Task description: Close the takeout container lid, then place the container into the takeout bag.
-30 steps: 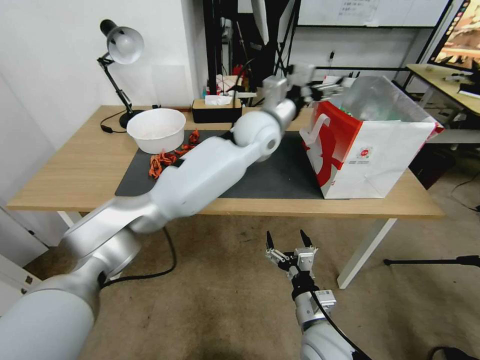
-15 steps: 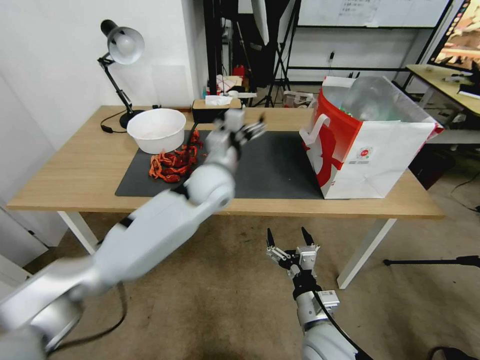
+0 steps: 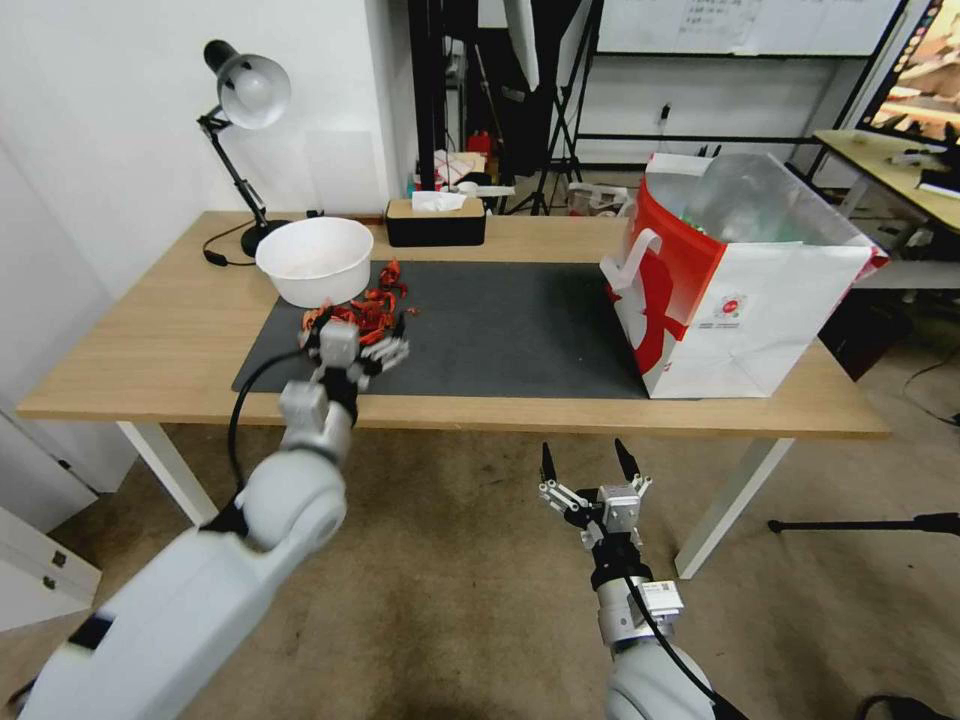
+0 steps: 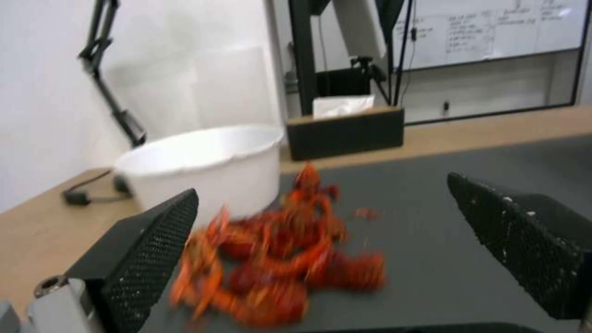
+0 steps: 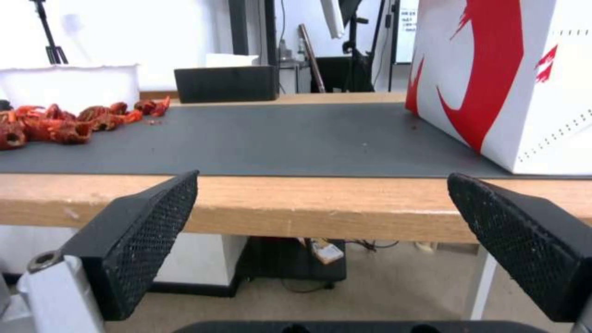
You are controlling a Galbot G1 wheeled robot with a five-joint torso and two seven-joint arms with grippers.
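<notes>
Pulling our left hand (image 3: 352, 352) back from the takeout bag (image 3: 745, 300), empty.
We are holding both hands open, right hand (image 3: 590, 470) in front of the desk (image 3: 130, 350); clear the crayfish (image 3: 365, 305) gently. Container unseen, presumably bagged.

A pale wood-grain desk (image 3: 160, 340) carries a matt black mat (image 3: 520, 330), a smooth white bowl (image 3: 313, 260) and a glossy red-and-white paper takeout bag (image 3: 740, 300) with silvery lining.
</notes>
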